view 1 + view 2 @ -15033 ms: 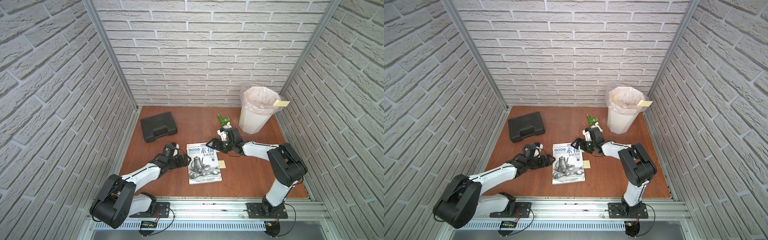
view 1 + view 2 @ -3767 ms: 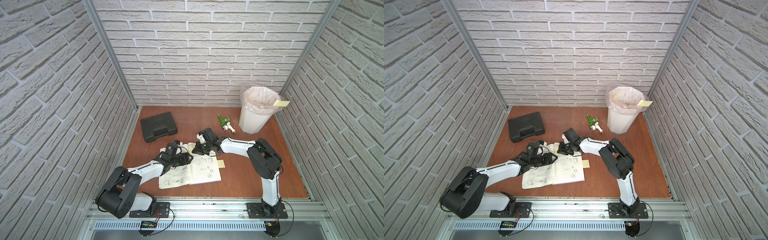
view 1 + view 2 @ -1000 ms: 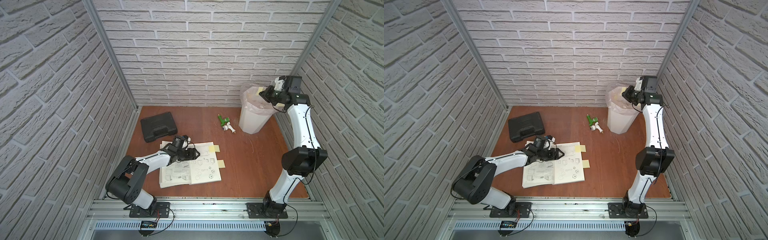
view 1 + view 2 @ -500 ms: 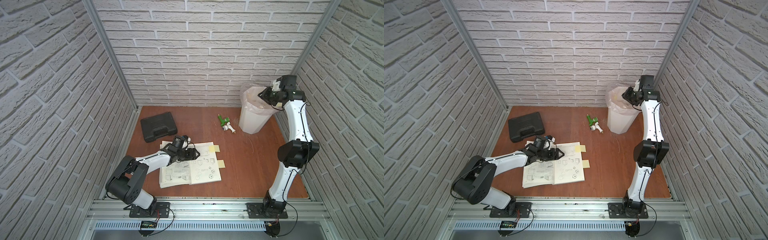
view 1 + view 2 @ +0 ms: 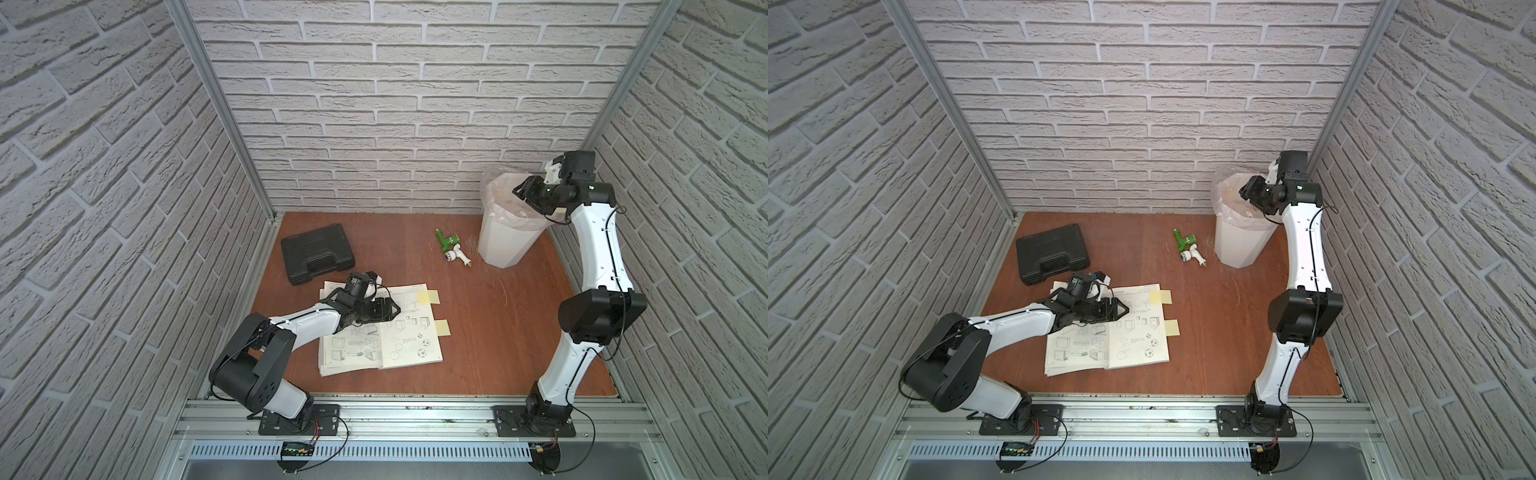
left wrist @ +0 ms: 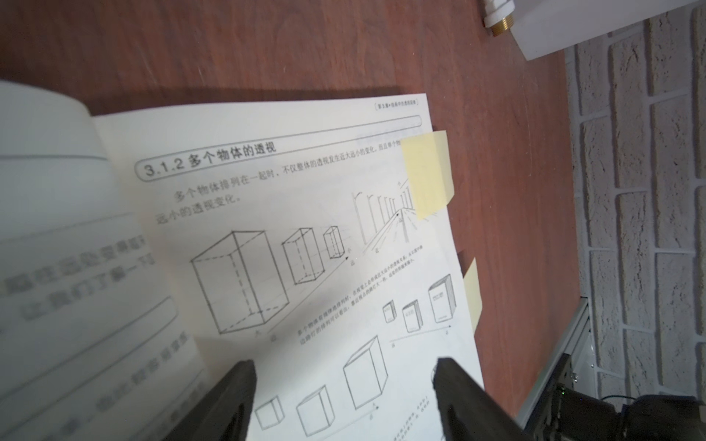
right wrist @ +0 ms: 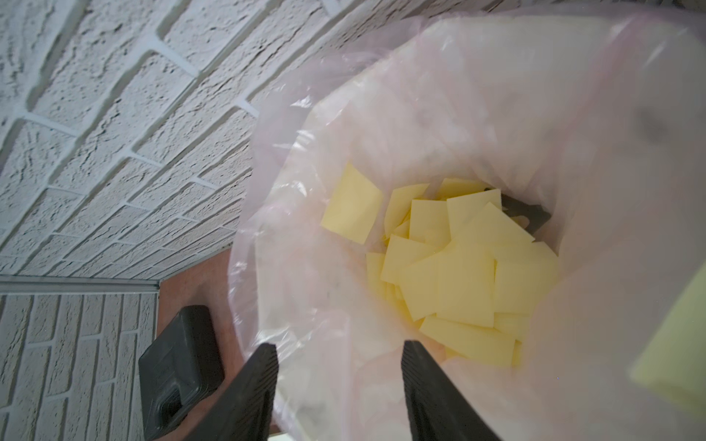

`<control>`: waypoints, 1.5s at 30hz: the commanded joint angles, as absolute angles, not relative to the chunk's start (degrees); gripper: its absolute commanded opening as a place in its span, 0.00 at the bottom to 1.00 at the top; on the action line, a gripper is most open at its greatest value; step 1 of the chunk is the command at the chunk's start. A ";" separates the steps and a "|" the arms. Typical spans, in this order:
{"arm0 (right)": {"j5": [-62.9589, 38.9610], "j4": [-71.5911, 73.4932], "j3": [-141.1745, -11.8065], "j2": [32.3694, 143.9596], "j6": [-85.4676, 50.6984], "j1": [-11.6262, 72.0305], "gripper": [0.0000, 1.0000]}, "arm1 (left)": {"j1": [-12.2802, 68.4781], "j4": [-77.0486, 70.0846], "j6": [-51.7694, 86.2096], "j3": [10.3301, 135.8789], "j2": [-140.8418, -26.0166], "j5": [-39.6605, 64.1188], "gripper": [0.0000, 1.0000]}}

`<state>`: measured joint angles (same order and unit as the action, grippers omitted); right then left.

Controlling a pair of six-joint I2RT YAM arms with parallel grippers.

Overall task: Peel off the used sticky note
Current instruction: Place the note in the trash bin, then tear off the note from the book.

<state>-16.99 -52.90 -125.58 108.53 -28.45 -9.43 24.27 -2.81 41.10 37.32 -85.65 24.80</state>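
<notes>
**Two yellow notes on the book, a heap in the bin**

The brown worktop (image 5: 498,332) carries a white bin (image 5: 498,245) lined with a thin clear bag at its far right corner. An open book (image 5: 411,345) of box drawings lies nearer the front, with a shut black case (image 5: 318,253) behind it. On the book's right-hand page one pale yellow sticky note (image 5: 428,298) lies flat and blank near the page's top corner, overhanging the outer edge. A second note (image 5: 441,327) pokes out from under that same edge, lower down. Inside the bin lies a loose pile of notes (image 7: 458,275) — all the same yellow. The right jaws hang over the bin's mouth, parted, with nothing between them. The left jaws stand well apart low over the book's page — gripping nothing; whether they touch the paper I cannot tell.
</notes>
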 commanded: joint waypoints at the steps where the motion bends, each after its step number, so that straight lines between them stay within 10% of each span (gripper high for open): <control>1: -19.15 -46.87 -121.08 99.78 -27.90 -5.86 0.58 | 25.39 -2.11 40.56 37.88 -84.70 23.92 0.78; 16: -21.10 -27.64 -77.40 81.60 -30.74 10.27 0.57 | 28.52 -0.74 40.17 45.01 -90.67 23.67 0.78; 45: -32.25 -0.73 -49.02 100.62 -40.32 12.91 0.57 | 32.78 -0.62 40.37 55.14 -101.56 24.08 0.78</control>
<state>-29.82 -6.20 -50.06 99.85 -38.54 12.56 32.34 0.05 40.97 54.13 -100.49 24.08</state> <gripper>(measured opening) 0.569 0.776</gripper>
